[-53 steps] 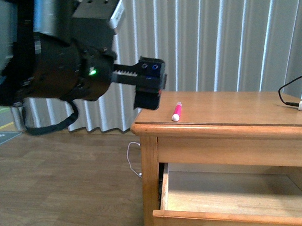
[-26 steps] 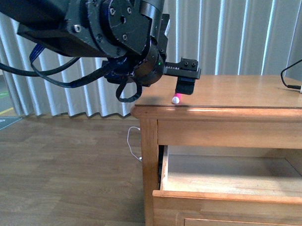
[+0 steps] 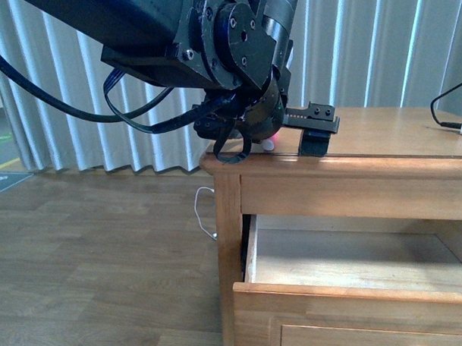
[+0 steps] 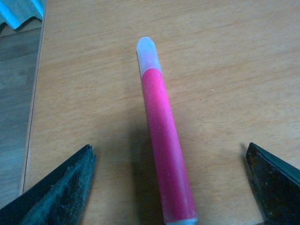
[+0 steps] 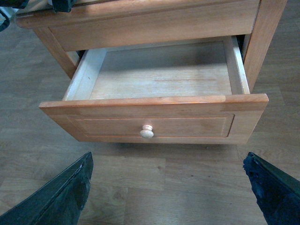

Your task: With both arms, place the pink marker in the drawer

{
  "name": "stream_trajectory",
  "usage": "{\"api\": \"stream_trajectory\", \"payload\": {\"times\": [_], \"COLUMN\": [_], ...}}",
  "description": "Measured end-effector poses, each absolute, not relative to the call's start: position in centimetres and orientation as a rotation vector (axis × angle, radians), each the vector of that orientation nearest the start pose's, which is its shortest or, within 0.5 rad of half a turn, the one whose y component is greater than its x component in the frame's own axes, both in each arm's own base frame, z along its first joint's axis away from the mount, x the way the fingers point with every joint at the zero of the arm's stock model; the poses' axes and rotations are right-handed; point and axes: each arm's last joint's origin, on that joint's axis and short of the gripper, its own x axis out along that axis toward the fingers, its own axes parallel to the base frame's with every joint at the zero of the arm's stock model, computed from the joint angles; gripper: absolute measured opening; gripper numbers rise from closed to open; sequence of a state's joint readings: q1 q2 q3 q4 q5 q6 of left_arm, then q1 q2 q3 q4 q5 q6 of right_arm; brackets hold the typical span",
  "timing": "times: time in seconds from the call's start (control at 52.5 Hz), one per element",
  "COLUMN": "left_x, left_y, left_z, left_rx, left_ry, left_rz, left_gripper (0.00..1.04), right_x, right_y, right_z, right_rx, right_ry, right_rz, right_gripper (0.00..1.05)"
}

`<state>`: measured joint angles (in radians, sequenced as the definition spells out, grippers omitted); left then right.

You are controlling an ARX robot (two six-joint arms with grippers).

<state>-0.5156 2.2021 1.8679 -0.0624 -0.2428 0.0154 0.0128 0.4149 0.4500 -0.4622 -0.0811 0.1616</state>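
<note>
The pink marker point(image 4: 159, 117), white at one end, lies flat near the left front corner of the cabinet top point(image 4: 234, 70), untouched between the left gripper's point(image 4: 169, 154) spread fingers. Below, the drawer point(image 5: 154, 125) stands pulled out, pale inside.

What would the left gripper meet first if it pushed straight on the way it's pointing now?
The pink marker, which lies on the cabinet top between the open fingers of the left gripper, lengthwise along its line. Depth is unclear, so the fingertips might touch the wood just as soon.
</note>
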Motion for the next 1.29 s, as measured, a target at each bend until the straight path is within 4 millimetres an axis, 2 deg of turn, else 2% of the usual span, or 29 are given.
{"api": "stream_trajectory", "payload": {"times": [0.666,0.951,1.104,1.18,1.294], "left_x": [45.4,45.5,45.8,45.9,45.7], "left_y": [-25.0,-24.9,-24.5,-24.3,-24.0], "left_z": [25.9,25.6,25.5,25.2,25.1], "left_rx": [0.219,0.239,0.243,0.247,0.253], "left_ry": [0.395,0.397,0.394,0.385,0.352], "left_rz": [-0.280,-0.283,-0.276,-0.272,-0.297], "left_gripper": [0.97,0.45,0.21,0.15,0.15], "right_x": [10.9,10.9,10.9,10.9,10.9], "right_y": [0.4,0.4,0.4,0.4,0.4], "right_z": [23.8,23.8,23.8,23.8,23.8], "right_rx": [0.174,0.174,0.174,0.174,0.174], "right_ry": [0.434,0.434,0.434,0.434,0.434], "right_rz": [0.058,0.058,0.058,0.058,0.058], "right_gripper": [0.96,0.96,0.96,0.96,0.96]}}
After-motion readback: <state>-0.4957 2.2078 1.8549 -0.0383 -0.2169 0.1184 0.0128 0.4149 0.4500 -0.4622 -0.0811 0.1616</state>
